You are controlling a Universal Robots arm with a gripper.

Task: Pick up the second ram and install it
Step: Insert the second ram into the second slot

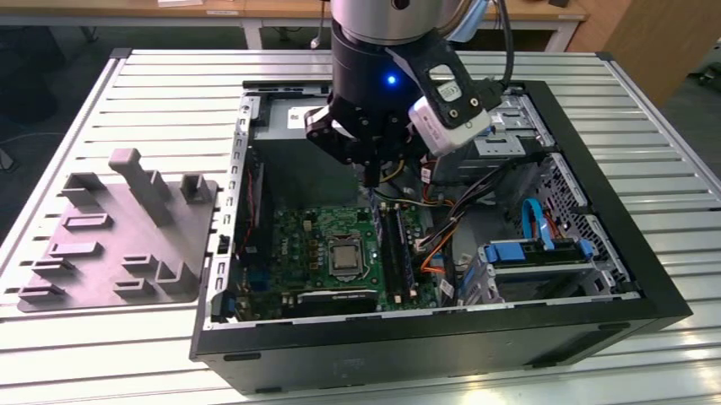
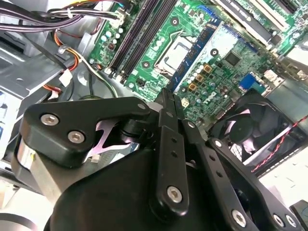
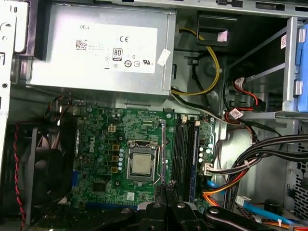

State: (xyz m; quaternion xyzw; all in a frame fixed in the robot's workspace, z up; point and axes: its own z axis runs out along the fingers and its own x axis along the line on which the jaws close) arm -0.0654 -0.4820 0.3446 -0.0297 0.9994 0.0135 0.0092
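Note:
My gripper (image 1: 372, 175) hangs inside the open computer case (image 1: 586, 337), above the green motherboard (image 1: 321, 245). Its two thin black fingers are closed on a thin memory stick in both wrist views; the gripper (image 2: 168, 96) (image 3: 166, 188) hovers just off one end of the long black memory slots (image 3: 182, 154) (image 2: 139, 33). A narrow blue-green strip (image 3: 195, 159) stands on edge in the outermost slot beside the cables. The processor socket (image 3: 141, 163) lies beside the slots.
A grey power-supply box (image 3: 101, 48) fills the case end beyond the board. A black fan (image 3: 43, 163) sits at one side, bundled cables (image 3: 240, 163) and a blue drive bracket (image 1: 529, 251) at the other. A grey holder fixture (image 1: 124, 228) lies on the slatted table at the exterior view's left.

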